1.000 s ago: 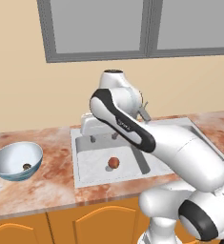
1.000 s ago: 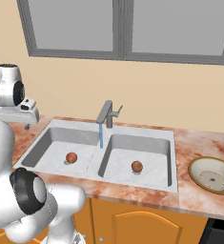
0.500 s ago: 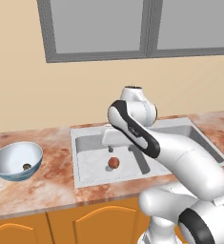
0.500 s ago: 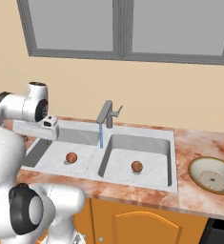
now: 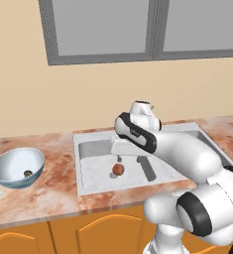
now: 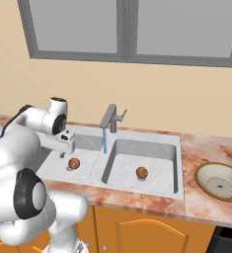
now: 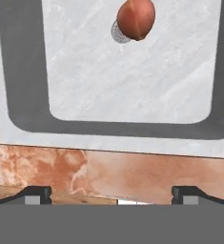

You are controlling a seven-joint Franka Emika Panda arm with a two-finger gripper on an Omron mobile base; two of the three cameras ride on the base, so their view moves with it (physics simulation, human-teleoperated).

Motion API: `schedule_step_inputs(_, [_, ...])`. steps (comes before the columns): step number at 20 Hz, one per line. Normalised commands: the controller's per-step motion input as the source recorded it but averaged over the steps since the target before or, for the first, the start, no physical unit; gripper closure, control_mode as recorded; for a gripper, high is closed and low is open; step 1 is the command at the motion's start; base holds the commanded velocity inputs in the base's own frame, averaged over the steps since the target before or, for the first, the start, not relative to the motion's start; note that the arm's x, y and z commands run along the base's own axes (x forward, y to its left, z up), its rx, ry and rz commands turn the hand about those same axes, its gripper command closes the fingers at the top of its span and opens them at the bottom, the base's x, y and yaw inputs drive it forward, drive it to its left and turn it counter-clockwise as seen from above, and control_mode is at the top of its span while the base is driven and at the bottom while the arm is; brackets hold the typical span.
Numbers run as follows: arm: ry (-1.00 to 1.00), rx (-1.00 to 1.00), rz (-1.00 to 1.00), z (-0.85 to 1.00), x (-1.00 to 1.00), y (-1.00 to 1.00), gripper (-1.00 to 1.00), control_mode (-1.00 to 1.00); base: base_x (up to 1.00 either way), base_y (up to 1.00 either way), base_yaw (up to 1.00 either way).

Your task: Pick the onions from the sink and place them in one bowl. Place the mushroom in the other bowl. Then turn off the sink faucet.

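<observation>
left base view: the arm reached forward over the sink (image 5: 88,149), with the gripper (image 5: 119,158) hanging high above the sink's front edge, still well short of one onion (image 5: 118,169) lying on the left basin floor. the blue-and-white bowl (image 5: 9,166) sat on the counter (image 5: 53,183) well to the left of the sink, and the mushroom (image 5: 28,173) lay inside it as a small dark speck near the bottom.

right base view: the gripper (image 6: 63,155) sat high above the sink's front edge, still well away from the left onion (image 6: 74,163). a second onion (image 6: 142,172) lay in the right basin, well apart from the first. the sink faucet (image 6: 111,117) stood at the back between the two basins, and a thin blue stream of water (image 6: 104,141) ran down from its spout, so the tap was on. the tan bowl (image 6: 219,182) sat on the counter to the right of the sink, holding no onion or mushroom.

hand view: the two fingertips (image 7: 35,194) showed at the bottom corners, spread wide apart with nothing between them. they sat over the marbled counter edge rather than over the basin. the onion (image 7: 136,19) lay at the top of the view, resting over the round drain (image 7: 118,33) and partly covering it. the basin floor around it was pale and speckled, with a darker grey wall band round it.
</observation>
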Motion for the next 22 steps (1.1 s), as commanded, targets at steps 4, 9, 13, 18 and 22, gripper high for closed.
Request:
schedule_step_inputs(4, [0.00, -0.08, -0.05, -0.49, 0.47, 0.00, -1.00, -1.00, 0.00, 0.00, 0.00])
schedule_step_inputs(9, [0.00, -0.08, -0.03, -0.52, 0.42, 0.00, -1.00, -1.00, 0.00, 0.00, 0.00])
schedule_step_inputs(13, [0.00, -0.02, 0.00, -0.41, 0.32, 0.00, -1.00, -1.00, 0.00, 0.00, 0.00])
schedule_step_inputs(18, [0.00, -0.02, 0.00, -0.32, 0.28, 0.00, -1.00, -1.00, 0.00, 0.00, 0.00])
schedule_step_inputs(22, [0.00, -0.01, 0.00, -0.36, 0.30, 0.00, -1.00, -1.00, 0.00, 0.00, 0.00])
